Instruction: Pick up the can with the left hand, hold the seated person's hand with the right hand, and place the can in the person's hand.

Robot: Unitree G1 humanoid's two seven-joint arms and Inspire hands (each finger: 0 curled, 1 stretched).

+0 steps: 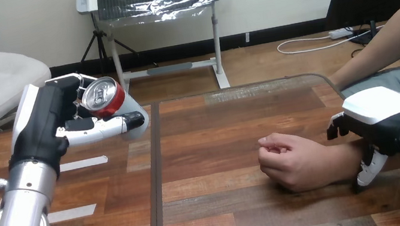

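Observation:
My left hand (46,124) is raised above the table's far left, shut on a red can (103,97). The can is roughly upright in the grip, its silver top facing the camera. At the right, the person's hand (290,160) rests on the wooden table (221,225) as a loose fist. My right hand (376,114) sits over the person's wrist: its fingers (336,125) curl down the far side and its thumb (369,173) comes up on the near side. The can is well to the left of the person's hand, and higher.
Two strips of white tape (81,164) lie on the left part of the table. A dark seam (157,180) runs front to back between the table halves. The person's forearm (381,45) comes in from the upper right.

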